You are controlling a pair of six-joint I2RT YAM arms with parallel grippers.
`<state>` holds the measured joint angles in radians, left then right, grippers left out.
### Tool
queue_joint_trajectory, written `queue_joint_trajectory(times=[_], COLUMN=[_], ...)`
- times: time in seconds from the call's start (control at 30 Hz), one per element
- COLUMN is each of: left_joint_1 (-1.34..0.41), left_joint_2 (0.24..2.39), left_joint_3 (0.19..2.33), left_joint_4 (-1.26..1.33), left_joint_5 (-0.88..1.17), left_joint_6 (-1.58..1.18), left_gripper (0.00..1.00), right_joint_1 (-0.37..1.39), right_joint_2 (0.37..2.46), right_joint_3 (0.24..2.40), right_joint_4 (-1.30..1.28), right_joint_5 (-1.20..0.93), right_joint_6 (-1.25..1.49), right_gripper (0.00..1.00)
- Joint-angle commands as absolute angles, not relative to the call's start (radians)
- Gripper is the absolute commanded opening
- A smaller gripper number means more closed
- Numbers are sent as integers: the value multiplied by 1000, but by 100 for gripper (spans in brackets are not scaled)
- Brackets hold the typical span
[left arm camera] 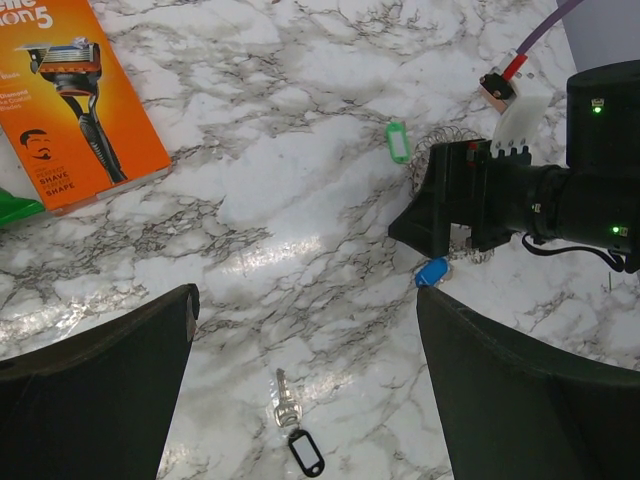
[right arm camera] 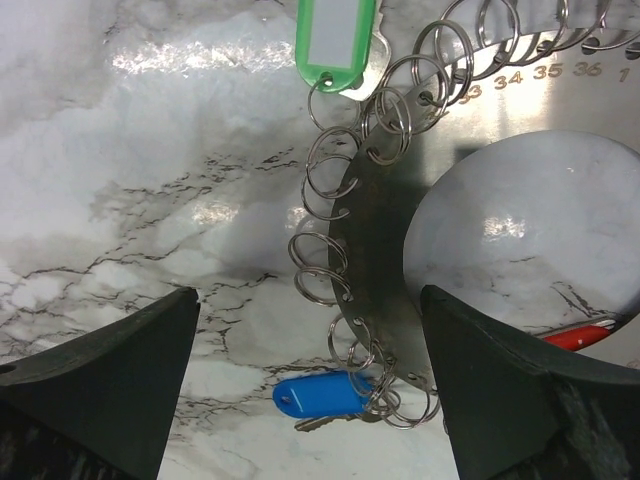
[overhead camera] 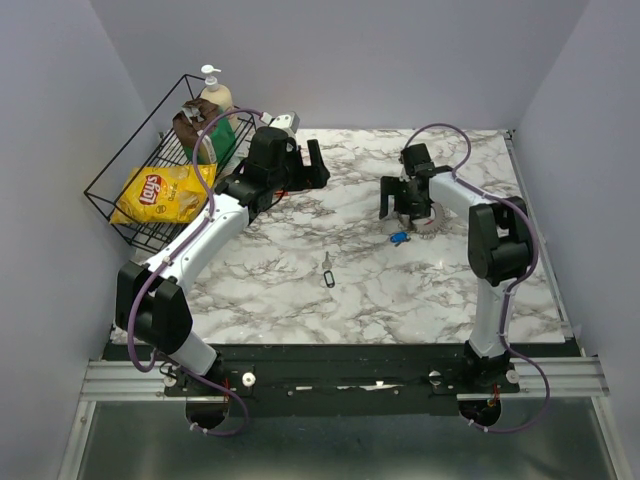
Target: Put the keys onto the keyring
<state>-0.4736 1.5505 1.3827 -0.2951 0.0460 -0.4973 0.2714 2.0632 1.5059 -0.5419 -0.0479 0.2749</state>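
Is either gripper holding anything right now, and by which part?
Nothing is held. The left gripper and the right gripper are both open and empty; the silver key lies loose on the table.

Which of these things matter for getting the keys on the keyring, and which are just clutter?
For the job: keyring, green-tagged key, blue-tagged key, red tag, silver key.
Just lying about: orange razor pack, wire basket, chip bag, soap bottle.

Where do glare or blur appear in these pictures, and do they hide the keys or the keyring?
Right wrist view: glare whitens the marble at top left, yet the keyring, green tag and blue tag stay sharp. Left wrist view: a bright patch on the marble, the silver key clear. Top view: even light, the silver key tiny.
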Motion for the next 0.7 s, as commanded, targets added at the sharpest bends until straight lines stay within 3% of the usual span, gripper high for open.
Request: queue_joint_trajectory(times=[0.0,0.67], left_joint_1=[-476,-476], left_joint_2=[1535,1537], left_joint_3=[1396,1393], left_joint_4=[-298,-299], left_joint_5=[60,57], left_joint_6=[-482,-477], left_gripper=[99,99], right_joint_1=[275,394], right_joint_2=[2034,1928], right_joint_3=[1448,1292], right_joint_4=[-565,-526], right_joint_5=[-230,-416], right_joint_6=[291,307], right_gripper=[100,99])
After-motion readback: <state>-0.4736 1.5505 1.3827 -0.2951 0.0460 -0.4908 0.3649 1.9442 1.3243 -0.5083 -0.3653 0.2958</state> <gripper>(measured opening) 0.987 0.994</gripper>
